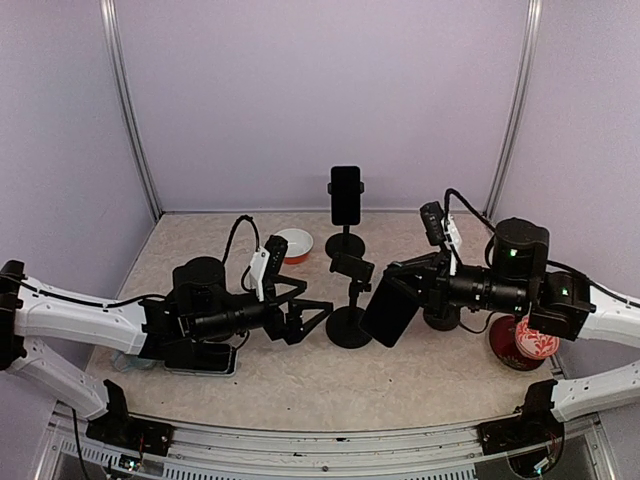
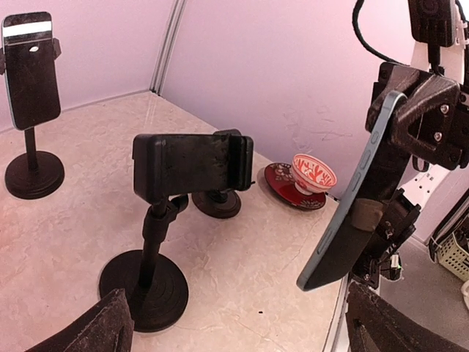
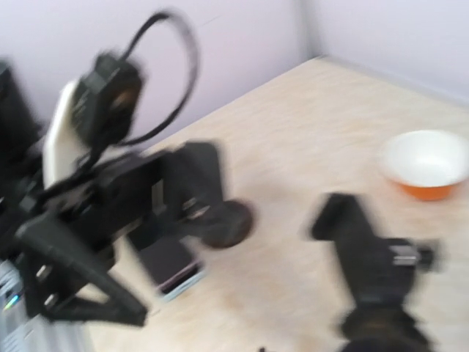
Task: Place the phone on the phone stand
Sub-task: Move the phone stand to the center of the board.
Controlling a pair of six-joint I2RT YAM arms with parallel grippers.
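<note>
Right jaws are pinching a dark, blue-edged phone (image 1: 388,314).
It is tilting beside the phone stand (image 1: 351,269); left jaws are gaping.

The phone (image 2: 341,248) looks glossy, the phone stand (image 2: 192,165) matt black plastic, the table (image 2: 249,257) smooth and stone-like

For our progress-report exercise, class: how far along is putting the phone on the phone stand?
Done: the phone is lifted, clamped in the right claw. In hand: it hangs tilted beside the empty phone stand. Remaining: seating it in the stand's cradle. The left claw is open, holding nothing.
</note>
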